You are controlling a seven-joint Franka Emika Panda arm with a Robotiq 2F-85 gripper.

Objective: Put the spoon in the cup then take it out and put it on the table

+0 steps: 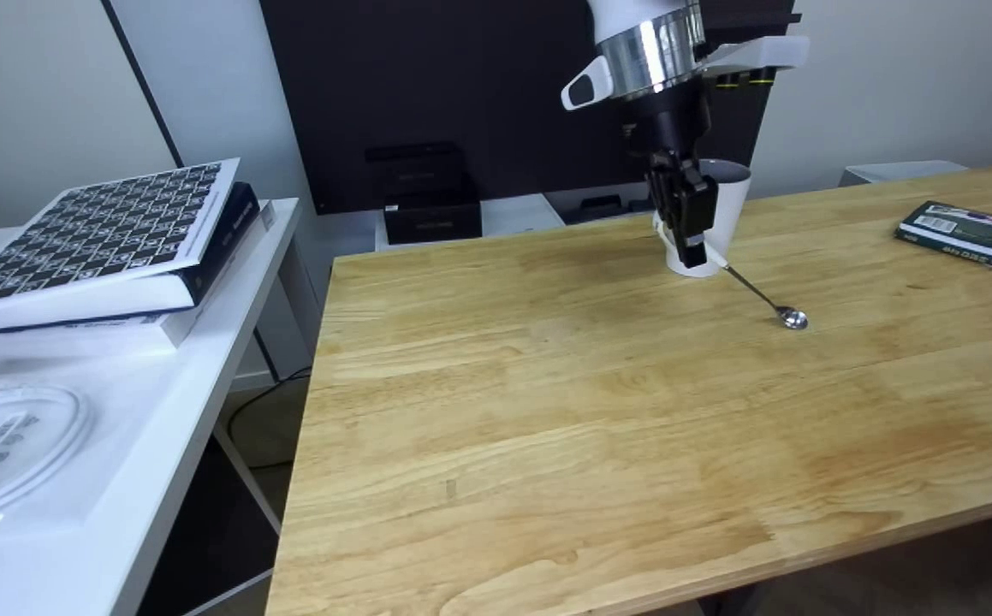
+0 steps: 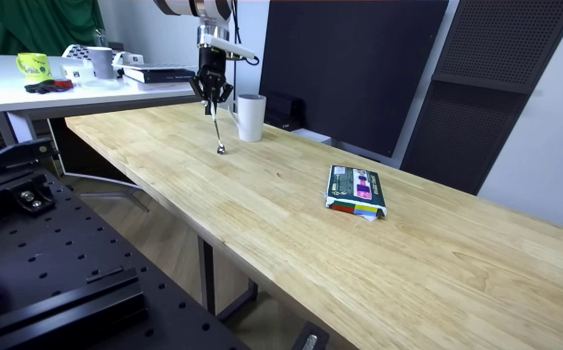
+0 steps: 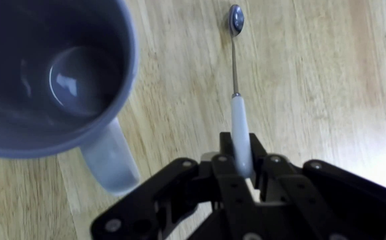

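The spoon has a pale handle, a thin metal stem and a small silver bowl. My gripper is shut on the handle's end, black fingers on both sides. In both exterior views the spoon slants downward, its bowl low over the wooden table; whether it touches the wood I cannot tell. Close beside the gripper stands the white cup, upright on the table. Looking into the cup from the wrist view, I see a grey, empty inside, with its handle pointing toward the gripper.
A dark green package lies on the same table, well away from the cup. A white side table holds stacked books and a yellow-green mug. Black boxes stand behind the table's far edge.
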